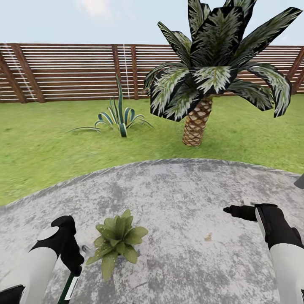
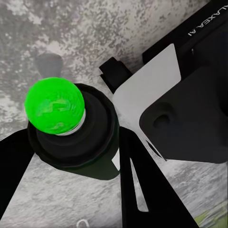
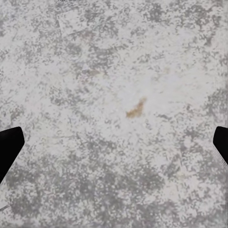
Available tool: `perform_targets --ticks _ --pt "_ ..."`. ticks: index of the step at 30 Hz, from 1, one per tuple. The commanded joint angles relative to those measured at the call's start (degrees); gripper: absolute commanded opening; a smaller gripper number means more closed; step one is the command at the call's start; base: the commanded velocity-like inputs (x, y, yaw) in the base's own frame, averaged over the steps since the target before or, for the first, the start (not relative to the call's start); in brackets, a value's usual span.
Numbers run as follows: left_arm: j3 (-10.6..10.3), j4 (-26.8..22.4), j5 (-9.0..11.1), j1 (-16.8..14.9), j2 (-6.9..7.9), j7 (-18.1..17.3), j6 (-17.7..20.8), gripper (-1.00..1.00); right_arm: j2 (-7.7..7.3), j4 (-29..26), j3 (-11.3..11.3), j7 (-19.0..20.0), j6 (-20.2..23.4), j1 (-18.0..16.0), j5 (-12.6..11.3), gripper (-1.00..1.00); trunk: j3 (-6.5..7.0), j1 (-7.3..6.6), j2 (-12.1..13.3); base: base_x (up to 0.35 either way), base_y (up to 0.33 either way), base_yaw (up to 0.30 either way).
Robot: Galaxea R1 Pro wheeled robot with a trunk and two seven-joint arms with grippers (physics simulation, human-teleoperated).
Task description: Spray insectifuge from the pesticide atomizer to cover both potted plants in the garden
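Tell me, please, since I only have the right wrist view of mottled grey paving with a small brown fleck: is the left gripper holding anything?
Observer: Yes. In the left wrist view the left gripper is shut on the pesticide atomizer, whose top dot is green.
Operator: Thank you. Is a potted plant near it?
Observer: The head view shows one potted plant on the paved patch, just beside the left gripper, on its right.
Operator: And where is my right gripper relative to that plant?
Observer: The right gripper hangs over bare paving well to the plant's right, open and empty.
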Motion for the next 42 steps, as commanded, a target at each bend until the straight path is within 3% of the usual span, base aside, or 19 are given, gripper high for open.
perform_targets --ticks 1,13,27,42 --pt "0.29 -0.05 -0.59 -0.06 -0.07 -0.5 0.52 -1.0 0.01 -0.05 -0.14 0.54 0.11 -0.02 0.6 1.0 -0.05 -0.01 -0.02 -0.003 -0.168 0.253" --pt "0.23 0.03 -0.59 -0.06 -0.07 -0.5 0.52 -1.0 0.02 -0.05 -0.14 0.53 0.12 -0.02 0.6 1.0 -0.05 -0.01 -0.02 0.0 -0.03 0.244" --pt "0.2 0.03 -0.59 -0.06 -0.07 -0.5 0.52 -1.0 0.01 -0.05 -0.14 0.54 0.12 -0.02 0.6 1.0 -0.05 -0.01 -0.02 0.05 -0.234 0.113" --pt "0.26 0.03 -0.59 -0.06 -0.07 -0.5 0.52 -1.0 0.02 -0.05 -0.14 0.54 0.12 -0.02 0.6 1.0 -0.05 -0.01 -0.02 0.031 -0.012 0.226"
